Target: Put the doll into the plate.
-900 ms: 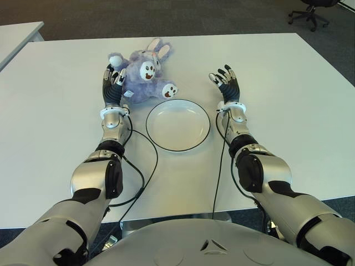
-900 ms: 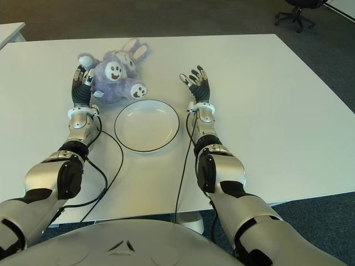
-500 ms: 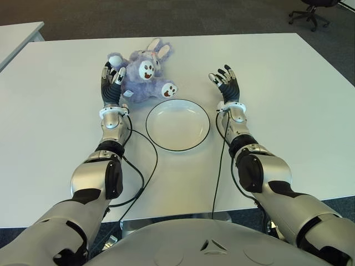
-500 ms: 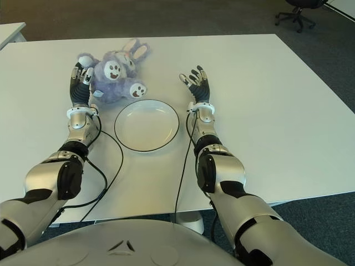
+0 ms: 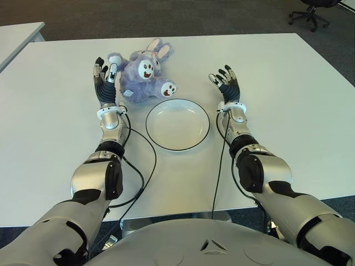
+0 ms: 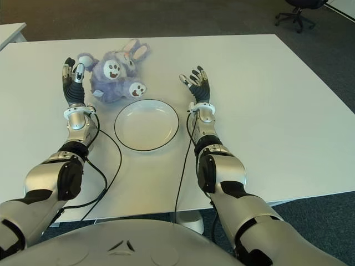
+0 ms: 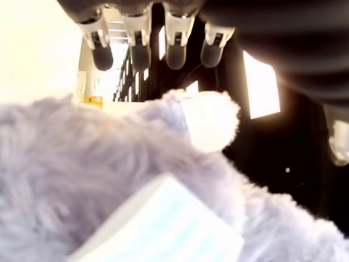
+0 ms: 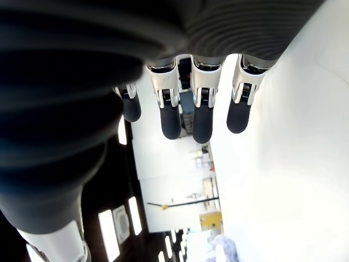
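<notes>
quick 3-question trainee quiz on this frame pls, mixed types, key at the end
1. True or false: the doll already lies in the plate.
2. Multiple choice: on which side of the doll does the left hand show? A) the doll's left side, fingers spread, holding nothing; B) over the plate; C) gripping the doll's ear.
3. Fill in: the right hand shows open to the ____ of the plate, above the white table.

Key: 1 false, the doll lies on the table just behind the plate's far-left rim. 2 A. 3 right.
</notes>
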